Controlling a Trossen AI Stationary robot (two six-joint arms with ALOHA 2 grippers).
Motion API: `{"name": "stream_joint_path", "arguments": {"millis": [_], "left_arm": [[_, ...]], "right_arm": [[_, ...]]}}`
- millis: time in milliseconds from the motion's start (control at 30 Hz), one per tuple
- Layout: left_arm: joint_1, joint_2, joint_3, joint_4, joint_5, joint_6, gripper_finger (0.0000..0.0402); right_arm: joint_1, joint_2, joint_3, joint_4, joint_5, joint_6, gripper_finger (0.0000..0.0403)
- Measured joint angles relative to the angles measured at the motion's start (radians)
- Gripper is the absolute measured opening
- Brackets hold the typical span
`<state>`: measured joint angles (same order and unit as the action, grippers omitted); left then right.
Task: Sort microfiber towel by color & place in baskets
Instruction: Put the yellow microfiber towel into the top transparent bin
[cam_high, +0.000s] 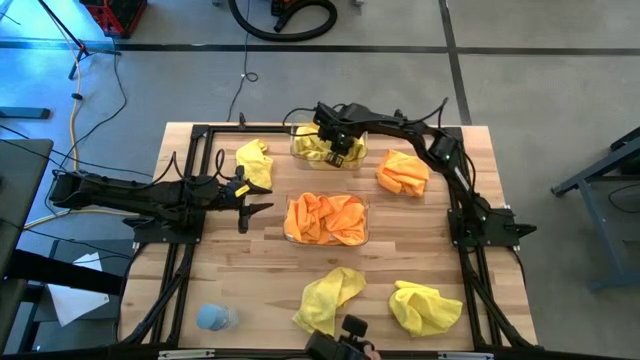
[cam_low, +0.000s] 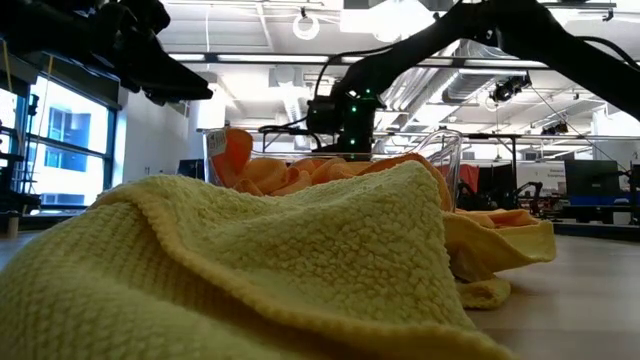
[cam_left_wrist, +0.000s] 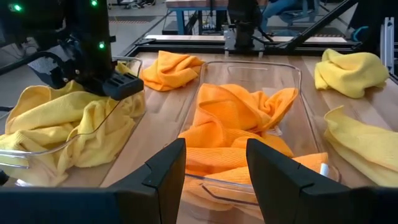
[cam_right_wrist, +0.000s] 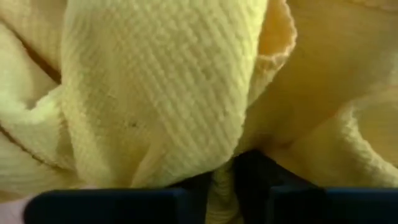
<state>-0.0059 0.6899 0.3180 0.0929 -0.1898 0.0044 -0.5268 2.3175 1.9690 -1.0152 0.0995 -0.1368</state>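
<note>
Two see-through baskets stand mid-table. The far basket holds a yellow towel, and the nearer basket holds orange towels. My right gripper is down in the far basket, shut on the yellow towel. My left gripper hovers open to the left of the orange basket, touching nothing, its fingers pointing at the orange towels. Loose towels lie crumpled on the table: yellow, orange, yellow and yellow. My right gripper pinches a fold of the yellow towel between its two fingers, coming from above and pointing down. The towel lies bunched in the far basket, and part of it hangs over the basket's wall.
A small pale blue lump sits near the table's near-left corner. A black metal frame runs around the working area. Bare wood shows between the orange basket and the near yellow towels.
</note>
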Motion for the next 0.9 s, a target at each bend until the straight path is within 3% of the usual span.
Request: {"name": "stream_joint_path", "arguments": {"millis": [200,367,700,900], "left_arm": [[0.000,0.000,0.000,0.000,0.000,0.000,0.0158],[0.000,0.000,0.000,0.000,0.000,0.000,0.0158],[0.000,0.000,0.000,0.000,0.000,0.000,0.0158],[0.000,0.000,0.000,0.000,0.000,0.000,0.0158]], "right_arm": [[0.001,-0.005,0.016,-0.030,-0.023,0.007,0.0126],[0.002,-0.032,0.101,-0.128,-0.027,0.023,0.0162],[0.004,-0.054,0.361,-0.257,-0.001,0.098,0.0173],[0.018,-0.055,0.334,-0.120,-0.071,0.103,0.0173]]}}
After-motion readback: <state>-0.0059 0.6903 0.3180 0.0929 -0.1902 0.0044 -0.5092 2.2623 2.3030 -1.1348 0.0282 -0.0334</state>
